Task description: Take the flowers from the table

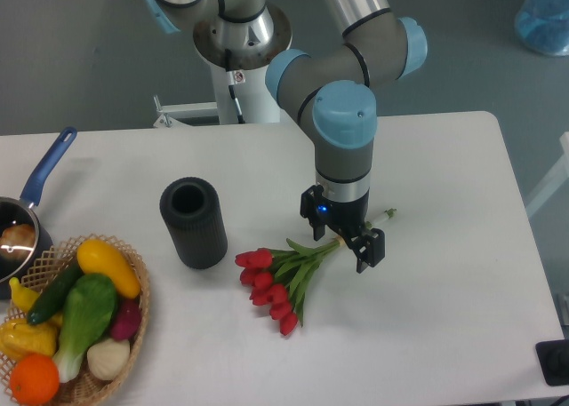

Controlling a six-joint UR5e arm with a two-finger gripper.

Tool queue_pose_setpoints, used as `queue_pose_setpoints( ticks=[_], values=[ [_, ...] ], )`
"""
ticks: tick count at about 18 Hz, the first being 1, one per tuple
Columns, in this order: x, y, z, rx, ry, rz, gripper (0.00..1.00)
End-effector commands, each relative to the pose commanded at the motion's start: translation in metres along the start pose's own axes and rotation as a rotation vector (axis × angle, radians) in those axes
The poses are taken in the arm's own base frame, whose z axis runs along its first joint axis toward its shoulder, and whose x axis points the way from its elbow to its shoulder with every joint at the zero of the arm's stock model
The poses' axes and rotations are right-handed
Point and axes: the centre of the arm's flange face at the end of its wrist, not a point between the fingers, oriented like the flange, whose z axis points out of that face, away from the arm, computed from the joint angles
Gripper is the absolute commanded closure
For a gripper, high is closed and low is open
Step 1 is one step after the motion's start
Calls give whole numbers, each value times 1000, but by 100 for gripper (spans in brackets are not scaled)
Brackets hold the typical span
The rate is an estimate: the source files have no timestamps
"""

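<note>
A wicker basket [133, 317] sits at the lower left corner, nearest the lens, filled with toy vegetables [84, 313] in yellow, green, orange and white. Behind it a pan [22, 228] with a blue handle holds something brown. A black cylinder [193, 222] stands upright on the white table [444, 317], which has rounded corners. No writing can be read anywhere.

The flowers [276, 286] lie flat just right of the cylinder, red buds toward the front, pale stems running up to the right. The gripper [342, 237] points down over the stems, its fingers spread well above them, not touching. Grey floor surrounds the table.
</note>
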Motion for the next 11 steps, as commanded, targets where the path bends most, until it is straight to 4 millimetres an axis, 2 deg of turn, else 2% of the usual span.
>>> queue_pose_setpoints(
  ticks=[6, 11],
  values=[
    [6, 2, 11, 0, 22, -7, 0],
    [7, 14, 18, -11, 40, -31, 0]
  ],
)
